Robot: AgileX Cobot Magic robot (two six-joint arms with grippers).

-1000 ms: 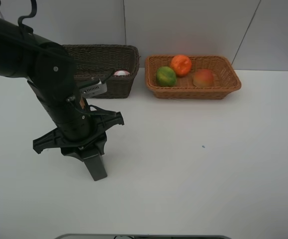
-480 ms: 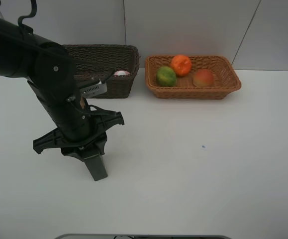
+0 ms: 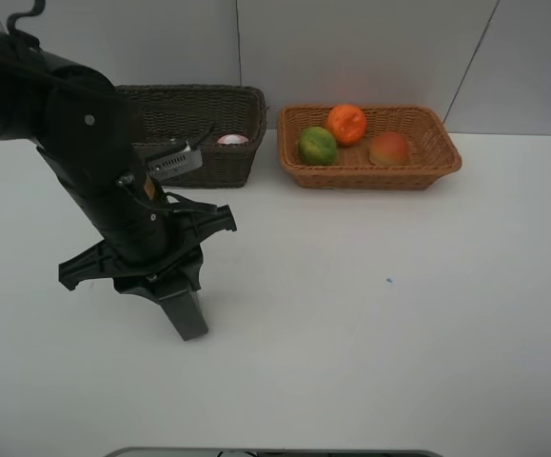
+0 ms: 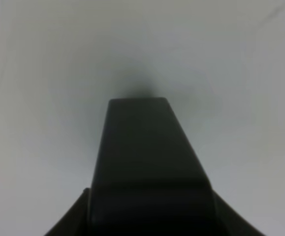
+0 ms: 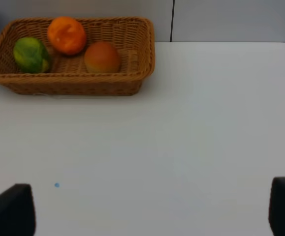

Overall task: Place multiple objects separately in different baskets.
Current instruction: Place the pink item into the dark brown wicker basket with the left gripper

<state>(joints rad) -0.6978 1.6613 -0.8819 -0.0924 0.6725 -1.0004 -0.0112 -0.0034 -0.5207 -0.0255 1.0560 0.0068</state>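
Note:
My left gripper (image 3: 175, 297) hangs over the left side of the table, shut on the black square bottle (image 3: 188, 322), which points down and toward the front. The bottle (image 4: 147, 157) fills the middle of the left wrist view as a dark block above the white table. The light tan basket (image 3: 442, 143) at the back holds the orange (image 3: 346, 124), the green fruit (image 3: 318, 146) and the peach (image 3: 389, 149). The dark brown basket (image 3: 199, 162) stands to its left with a small white and pink item (image 3: 233, 140) inside. My right gripper (image 5: 147, 211) is open and holds nothing.
The left arm (image 3: 85, 162) covers part of the dark basket's front left. A small blue speck (image 3: 388, 280) lies on the white table (image 3: 399, 333). A wall runs close behind both baskets.
The left arm has shifted slightly to the left and lifted a little, with the black bottle still in its gripper. The baskets and fruit have not moved.

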